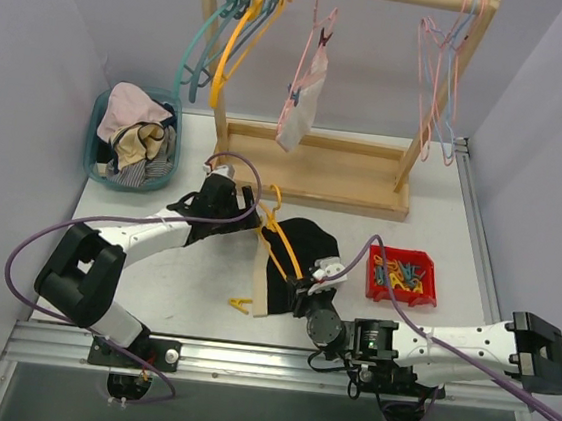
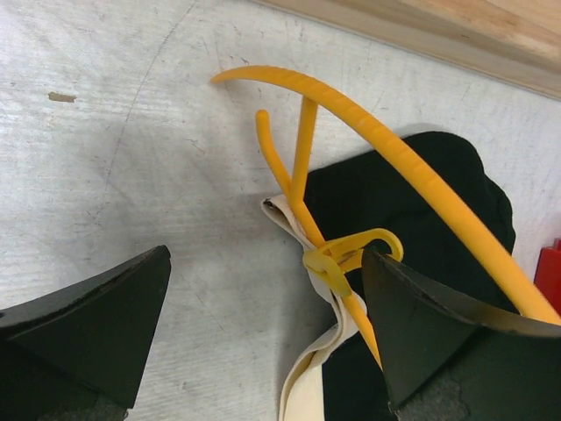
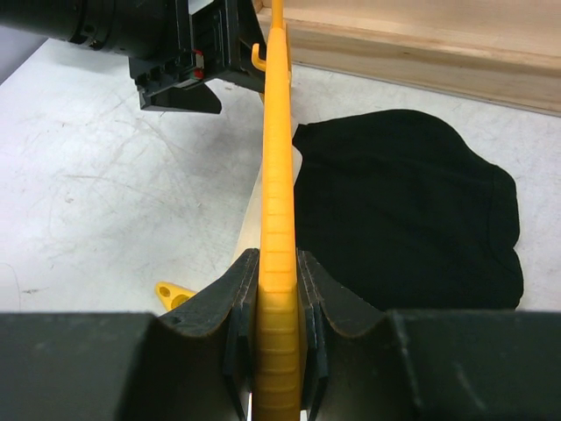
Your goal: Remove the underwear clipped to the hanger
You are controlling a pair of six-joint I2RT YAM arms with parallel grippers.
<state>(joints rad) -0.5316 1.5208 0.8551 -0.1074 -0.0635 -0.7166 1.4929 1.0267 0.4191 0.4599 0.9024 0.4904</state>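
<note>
Top external view: the yellow hanger [image 1: 284, 241] is resting over the black briefs [image 1: 312, 246] on the table [image 1: 163, 284], while the pale briefs [image 1: 304, 97] are hanging from the wooden rack [image 1: 311, 168]. Left wrist view: the left hand [image 2: 263, 342] is gaping, released, with the hanger's yellow clip [image 2: 327, 263] sitting between its fingers. Right wrist view: the right hand [image 3: 279, 326] is clenching the hanger's bar.

Soft, even light falls from overhead, bright without glare. Shadows on the scuffed white tabletop [image 2: 105, 175] are faint. The plain black fabric briefs [image 3: 412, 202] swallow detail. Close to my lens, my right claw's dark fingers [image 3: 202, 320] and the ribbed yellow plastic hanger [image 3: 279, 351] blur
</note>
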